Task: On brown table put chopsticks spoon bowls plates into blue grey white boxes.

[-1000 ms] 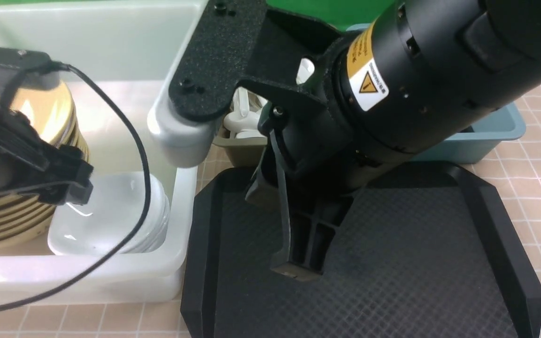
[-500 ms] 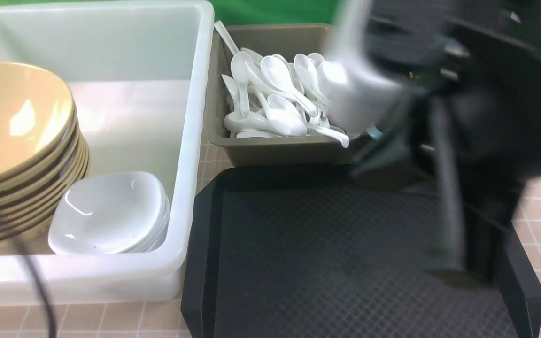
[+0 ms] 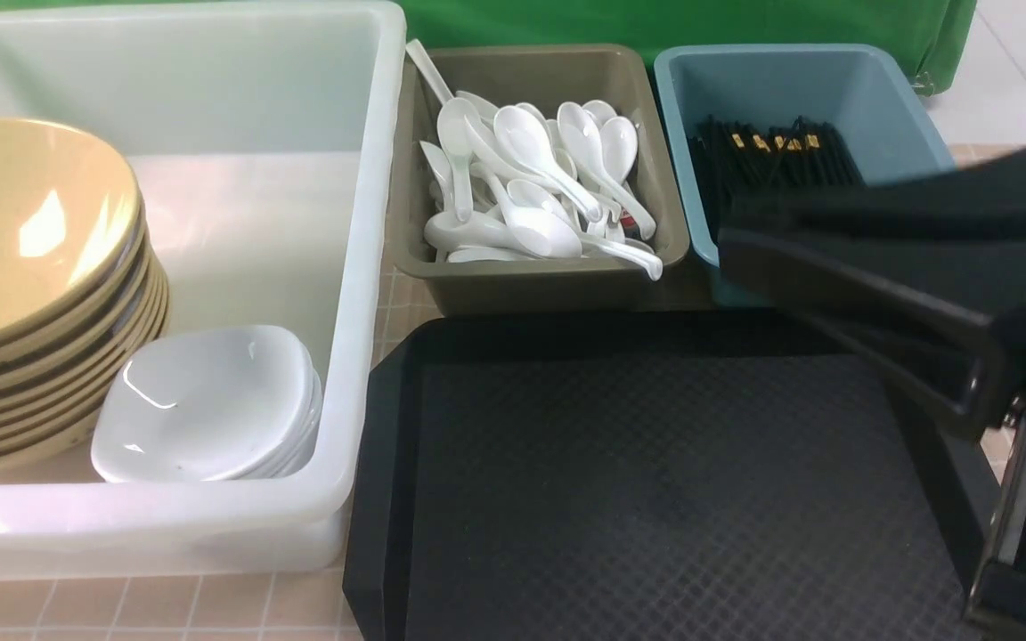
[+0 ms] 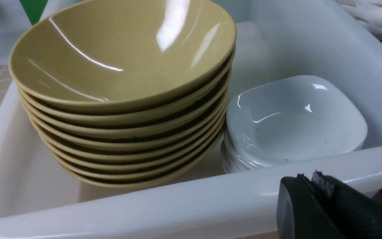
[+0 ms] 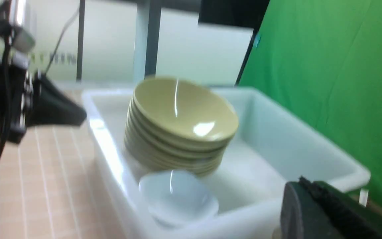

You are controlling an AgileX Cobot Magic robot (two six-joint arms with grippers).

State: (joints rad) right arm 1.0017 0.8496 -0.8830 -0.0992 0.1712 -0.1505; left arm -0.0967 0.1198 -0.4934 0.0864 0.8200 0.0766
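Inside the big white box (image 3: 362, 267) stand a stack of mustard bowls (image 3: 32, 267) and a stack of small white plates (image 3: 210, 401). The grey box (image 3: 549, 289) holds several white spoons (image 3: 531, 178). Black chopsticks (image 3: 771, 156) lie in the blue box (image 3: 780, 80). My right gripper (image 3: 727, 233) reaches in from the right, in front of the blue box, nearly shut. My left gripper (image 4: 307, 177) does not show in the front view. In its wrist view it is shut on nothing, just outside the white box's rim (image 4: 177, 199), near the plates (image 4: 293, 122) and bowls (image 4: 121, 66).
A flat black textured tray (image 3: 655, 490) lies on the brown tiled table (image 3: 121, 605) in front of the grey and blue boxes, with nothing on it. A green backdrop (image 5: 327, 83) hangs behind the boxes. The left arm (image 5: 28, 96) shows beside the white box in the right wrist view.
The right arm swung from over the tray to the right edge, uncovering the grey and blue boxes. The left arm left the front view, and its gripper closed.
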